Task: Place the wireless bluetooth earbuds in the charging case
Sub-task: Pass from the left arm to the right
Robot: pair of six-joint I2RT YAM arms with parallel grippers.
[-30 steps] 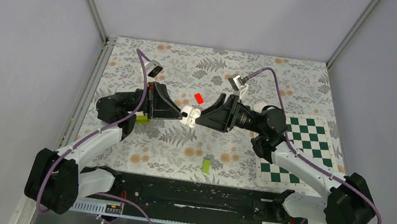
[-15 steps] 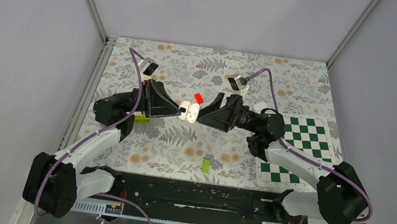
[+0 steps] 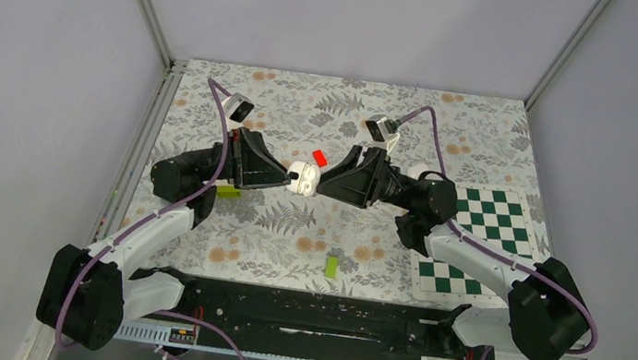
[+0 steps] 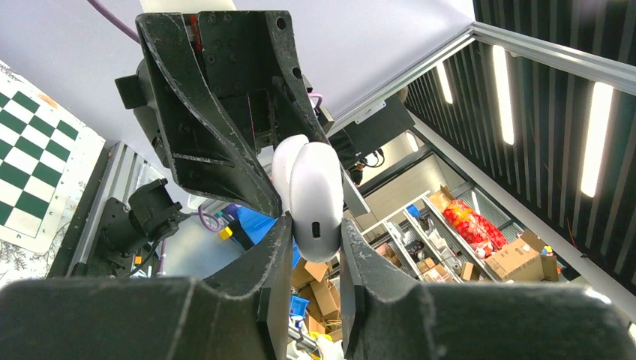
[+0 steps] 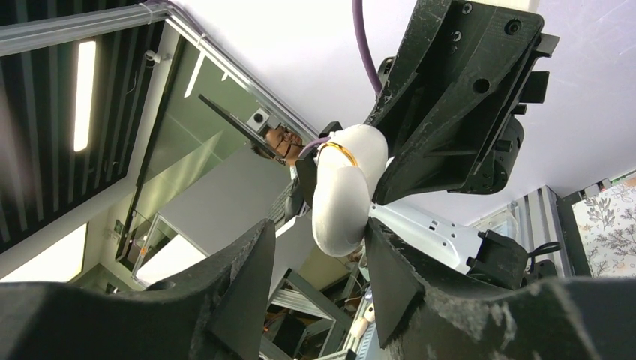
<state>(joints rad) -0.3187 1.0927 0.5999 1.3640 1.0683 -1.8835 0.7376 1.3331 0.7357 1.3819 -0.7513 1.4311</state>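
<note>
The white charging case (image 3: 300,176) hangs in the air above the middle of the table, between both grippers. My left gripper (image 3: 290,176) is shut on it; in the left wrist view both fingers press the sides of the case (image 4: 315,199), dark port facing the camera (image 4: 315,225). My right gripper (image 3: 315,180) is open around the case's other end; in the right wrist view (image 5: 319,225) the case (image 5: 341,199) touches one finger and a gap shows at the other. The case shows two lobes, as if slightly parted. No earbuds show in any view.
A red block (image 3: 320,157) lies just behind the grippers. One lime-green block (image 3: 332,266) lies near the front, another (image 3: 228,190) under the left arm. A green-and-white chequered mat (image 3: 476,233) lies at the right. The floral cloth (image 3: 290,232) covers the table.
Both grippers and the case have shifted slightly up together. The left gripper keeps its hold on the case.
</note>
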